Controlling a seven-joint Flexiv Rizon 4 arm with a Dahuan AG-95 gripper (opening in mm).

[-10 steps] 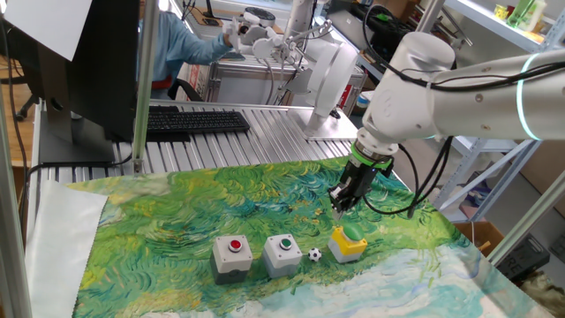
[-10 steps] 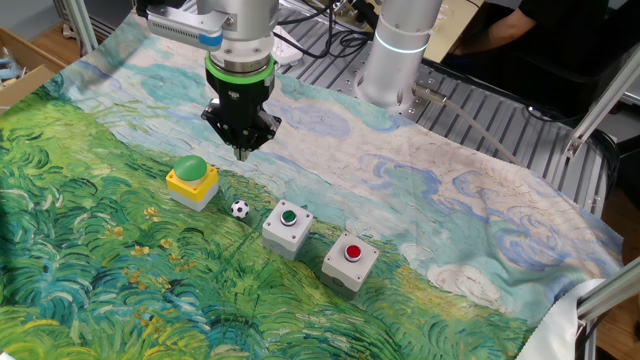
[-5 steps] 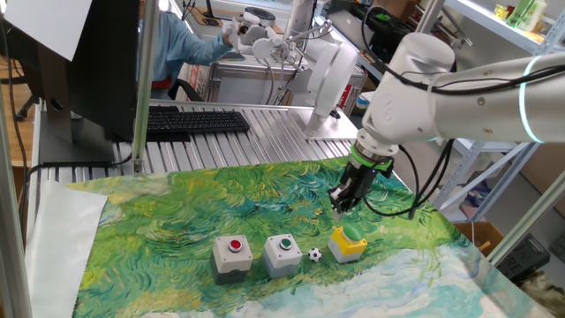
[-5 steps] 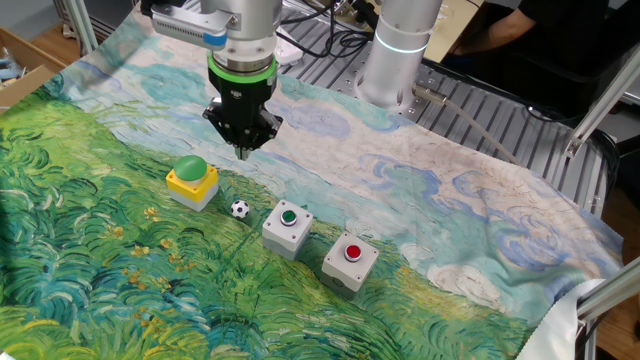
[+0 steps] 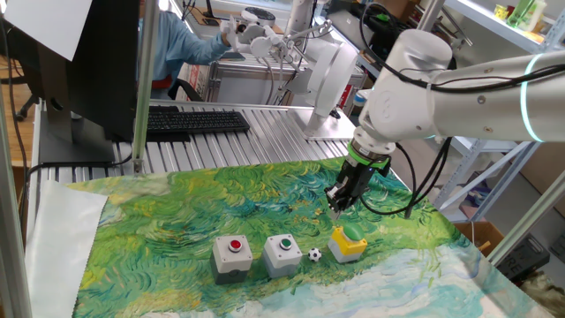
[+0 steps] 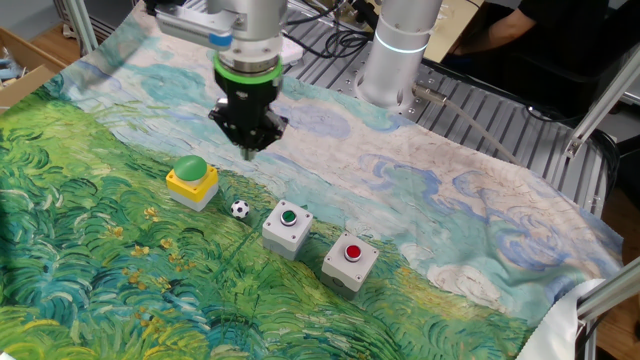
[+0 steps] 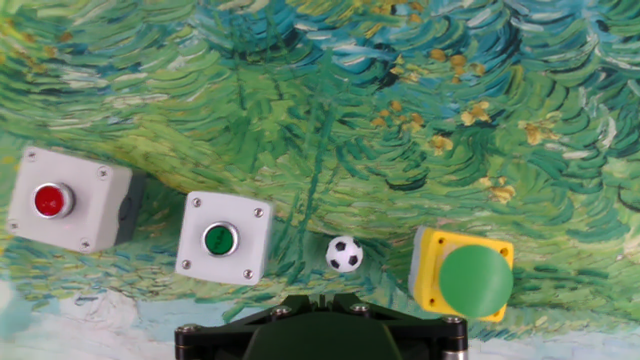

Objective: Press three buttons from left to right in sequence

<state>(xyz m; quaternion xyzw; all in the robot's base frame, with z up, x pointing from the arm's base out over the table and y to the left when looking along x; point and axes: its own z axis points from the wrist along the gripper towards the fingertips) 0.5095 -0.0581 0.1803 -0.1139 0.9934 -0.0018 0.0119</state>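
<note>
While hovering above the cloth behind the yellow box [image 5: 348, 244], pincer [image 5: 336, 206] touching nothing, finger state hard to tell. Left of that box: soccer ball [image 5: 315, 254], green-button box [image 5: 283, 253], red-button box [image 5: 232, 256]. Apparently no press underway.

No text, label, brand, number or sign can be read in any of the three views. The tops of the three button boxes, red [image 7: 51, 199], green [image 7: 220, 239] and the large green cap on the yellow box [image 7: 476, 281], are seen unmarked in the hand view. The ball [image 7: 344, 253] is patterned only in black and white patches. The cloth [image 6: 120, 290] is covered with painted swirls and no lettering. The keyboard [image 5: 196, 121], at about 10 o'clock in one fixed view, is too small for its key legends to be made out.
</note>
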